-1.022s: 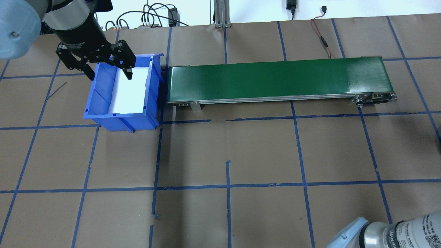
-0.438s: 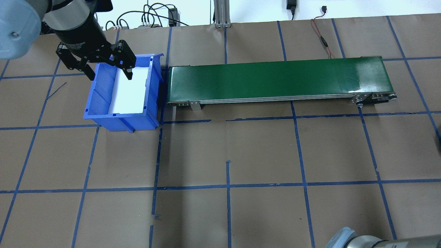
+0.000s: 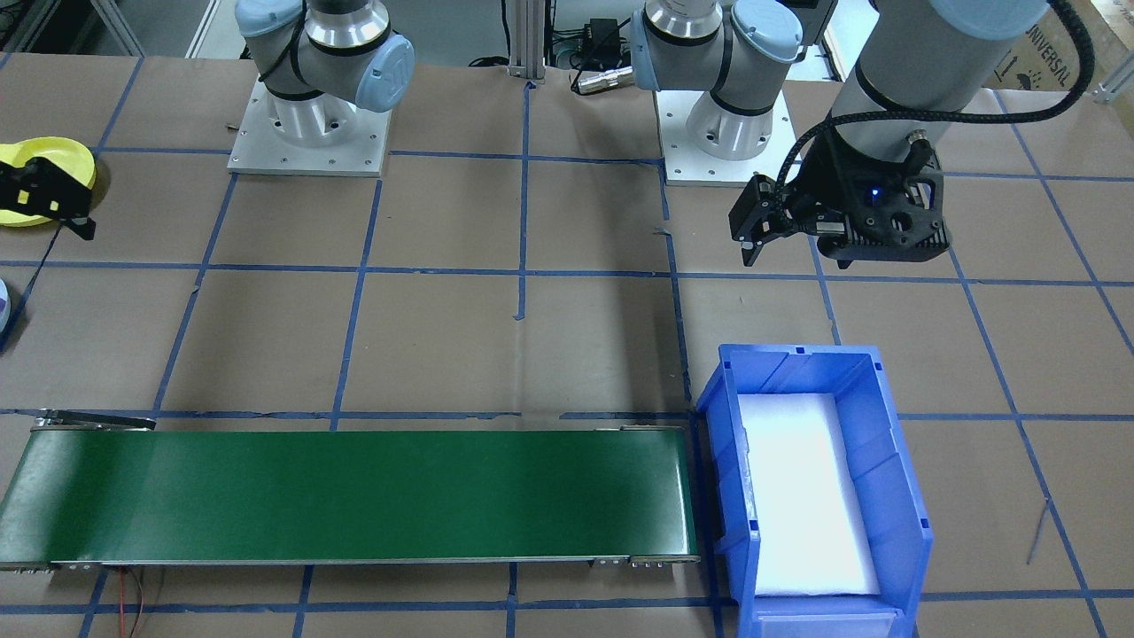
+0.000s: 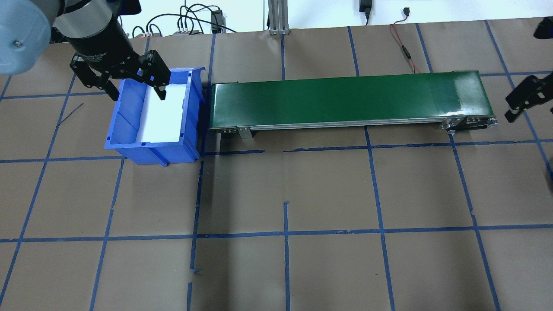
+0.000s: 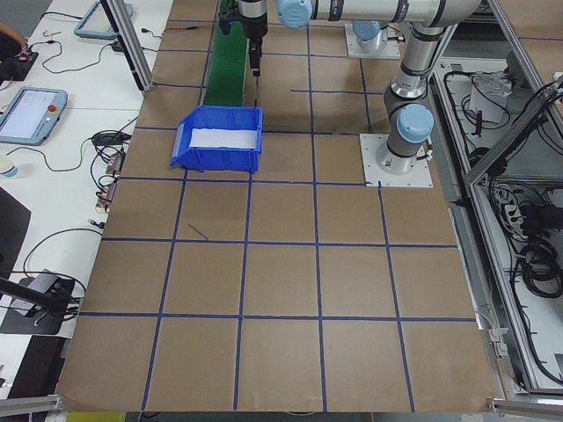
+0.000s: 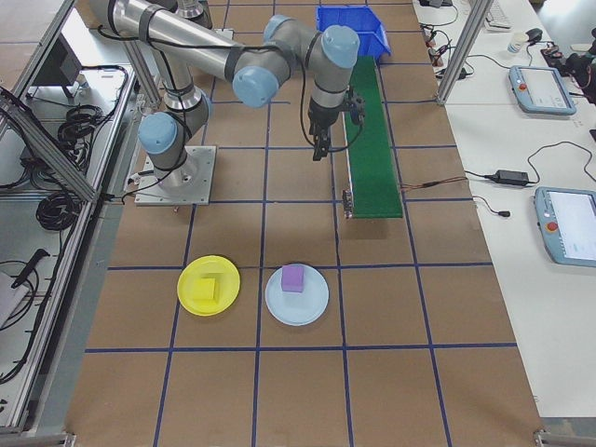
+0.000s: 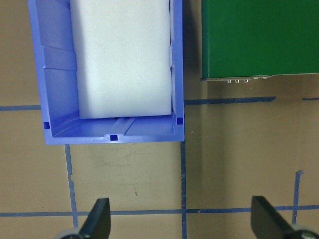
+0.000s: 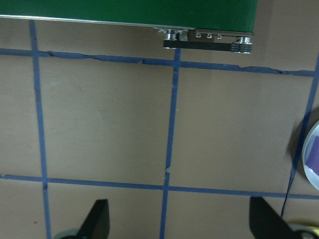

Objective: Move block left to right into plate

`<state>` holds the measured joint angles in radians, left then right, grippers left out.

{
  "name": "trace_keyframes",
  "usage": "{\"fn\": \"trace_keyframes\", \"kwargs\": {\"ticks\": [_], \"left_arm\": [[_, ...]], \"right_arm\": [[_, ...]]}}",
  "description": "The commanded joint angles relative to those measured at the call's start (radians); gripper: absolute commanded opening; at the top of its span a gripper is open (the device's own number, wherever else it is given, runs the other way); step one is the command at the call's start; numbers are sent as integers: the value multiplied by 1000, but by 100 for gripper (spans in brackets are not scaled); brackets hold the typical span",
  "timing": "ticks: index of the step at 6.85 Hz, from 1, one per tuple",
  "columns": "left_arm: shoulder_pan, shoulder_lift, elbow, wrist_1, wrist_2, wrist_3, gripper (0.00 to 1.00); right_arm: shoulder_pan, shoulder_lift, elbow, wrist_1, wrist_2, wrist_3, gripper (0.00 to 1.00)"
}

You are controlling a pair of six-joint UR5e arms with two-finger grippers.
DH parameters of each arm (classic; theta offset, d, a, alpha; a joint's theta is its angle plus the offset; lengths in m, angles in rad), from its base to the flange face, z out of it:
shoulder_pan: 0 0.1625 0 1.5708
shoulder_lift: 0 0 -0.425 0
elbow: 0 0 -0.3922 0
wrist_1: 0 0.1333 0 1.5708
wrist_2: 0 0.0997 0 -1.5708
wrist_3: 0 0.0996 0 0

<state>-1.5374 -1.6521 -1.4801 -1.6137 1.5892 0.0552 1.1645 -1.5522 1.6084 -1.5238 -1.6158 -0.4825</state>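
A counter [image 4: 302, 268] covered in brown paper and marked into squares by blue tape carries everything. A long green conveyor belt [image 4: 345, 100] lies along its far side in the overhead view. A blue bin [image 4: 129, 129] with a white foam liner [image 4: 162, 116] sits just beside the belt's end. Well apart from the bin, a yellow plate [image 6: 209, 285] and a pale blue plate [image 6: 296, 294] rest side by side. Two grey arm base plates [image 3: 307, 133] are also mounted on the counter.

A purple block [image 6: 293, 277] sits flat on the pale blue plate [image 6: 317, 304]; at its 9 o'clock, a yellow block [image 6: 207, 290] rests on the yellow plate [image 6: 191, 279].
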Motion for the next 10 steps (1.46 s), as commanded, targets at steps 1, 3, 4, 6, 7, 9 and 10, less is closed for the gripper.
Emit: {"fn": "trace_keyframes", "kwargs": {"ticks": [1,3,4,6,7,9,10], "left_arm": [[0,0,0,0,0,2,100],[-1,0,0,0,0,2,100],[-1,0,1,0,0,2,100],[-1,0,1,0,0,2,100],[-1,0,1,0,0,0,100],[-1,0,3,0,-2,-2,100],[-1,2,1,0,-2,-3,100]], "right_arm": [[224,-3,-96,53,28,239,100],[389,-2,-125,54,63,382,100],[453,-9,-128,54,62,439,100],[506,4,-119,56,54,503,100],[474,4,-128,63,4,490,100],[449,6,-136,70,7,490,100],[451,6,-142,70,4,484,100]]}}
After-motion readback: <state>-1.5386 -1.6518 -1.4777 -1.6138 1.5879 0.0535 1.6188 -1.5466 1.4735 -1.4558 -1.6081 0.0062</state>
